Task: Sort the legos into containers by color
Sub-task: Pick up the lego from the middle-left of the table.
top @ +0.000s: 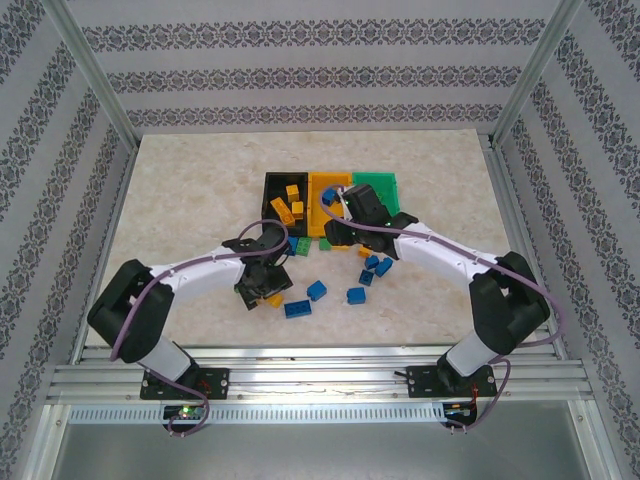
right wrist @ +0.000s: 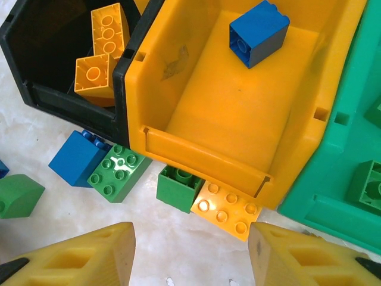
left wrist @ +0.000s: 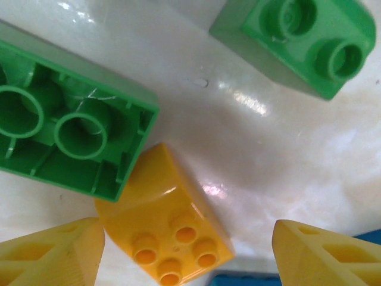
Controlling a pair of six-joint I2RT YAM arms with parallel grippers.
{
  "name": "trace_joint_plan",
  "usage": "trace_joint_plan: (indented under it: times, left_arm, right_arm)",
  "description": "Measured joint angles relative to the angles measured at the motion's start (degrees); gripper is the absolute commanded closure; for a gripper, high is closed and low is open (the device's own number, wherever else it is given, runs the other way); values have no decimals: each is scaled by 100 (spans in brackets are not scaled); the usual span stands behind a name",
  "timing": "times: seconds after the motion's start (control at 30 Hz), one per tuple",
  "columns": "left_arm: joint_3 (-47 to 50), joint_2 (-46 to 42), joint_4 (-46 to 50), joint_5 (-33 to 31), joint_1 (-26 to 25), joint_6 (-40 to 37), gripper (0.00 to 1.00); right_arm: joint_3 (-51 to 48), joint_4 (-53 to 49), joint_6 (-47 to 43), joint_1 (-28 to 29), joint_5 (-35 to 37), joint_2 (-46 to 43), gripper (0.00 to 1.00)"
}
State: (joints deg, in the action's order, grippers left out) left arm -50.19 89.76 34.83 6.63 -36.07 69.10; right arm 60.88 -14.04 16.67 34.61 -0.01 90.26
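Bricks of studded plastic, blue, yellow-orange and green, lie scattered at centre frame on the marbled tabletop, just below a black bin, an orange bin and a green bin of rectangular plastic. Left hand: spread, straddling a yellow-orange brick. Right hand: spread, empty, above the front of the orange bin.

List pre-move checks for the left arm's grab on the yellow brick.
1. Left gripper open, straddling yellow brick: ok.
2. Brick centred in the gap: not ok, it sits close to one finger.
3. Upturned green brick clear of it: cannot tell, corners meet in view.
4. Black bin already holds yellow bricks: ok.
5. Right gripper open, empty, near orange bin: ok.
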Motion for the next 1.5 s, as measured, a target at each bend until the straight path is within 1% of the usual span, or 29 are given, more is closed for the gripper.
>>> trace_joint_plan:
  times: [0.2, 0.3, 0.33, 0.53, 0.6, 0.7, 0.73, 0.87, 1.23, 1.37, 1.5]
  left_arm:
    - [-59, 162, 87, -138, -42, 308, 31]
    - [-72, 216, 116, -155, -50, 350, 37]
    - [-87, 227, 146, -175, -57, 352, 41]
    - [-229, 280, 190, -227, -63, 317, 44]
    - [-291, 299, 188, -225, -63, 302, 50]
    - [-328, 323, 188, -221, -63, 229, 52]
    - [-330, 323, 188, -223, -63, 216, 57]
    - [-330, 321, 186, -232, -63, 166, 61]
    - [-378, 273, 186, -304, -63, -66, 61]
    - [-640, 105, 188, -485, -63, -337, 61]
    - [-1040, -107, 247, -872, -63, -688, 61]
  right_arm:
    - [-87, 83, -61, 0, 2, -76, 46]
    - [-107, 85, -81, 0, 2, -85, 46]
    - [-107, 96, -85, 0, 2, -85, 46]
    - [-105, 107, -168, -2, 0, -85, 46]
    - [-92, 105, -170, -2, 0, -70, 46]
    - [-37, 107, -170, -2, -4, 9, 46]
    - [-28, 107, -170, -2, -4, 28, 46]
    - [-26, 107, -173, -2, -2, 35, 46]
    - [-26, 107, -190, -2, -2, 33, 46]
    - [-26, 107, -188, -2, -2, 33, 46]
    - [-26, 107, -186, -2, -2, 31, 46]
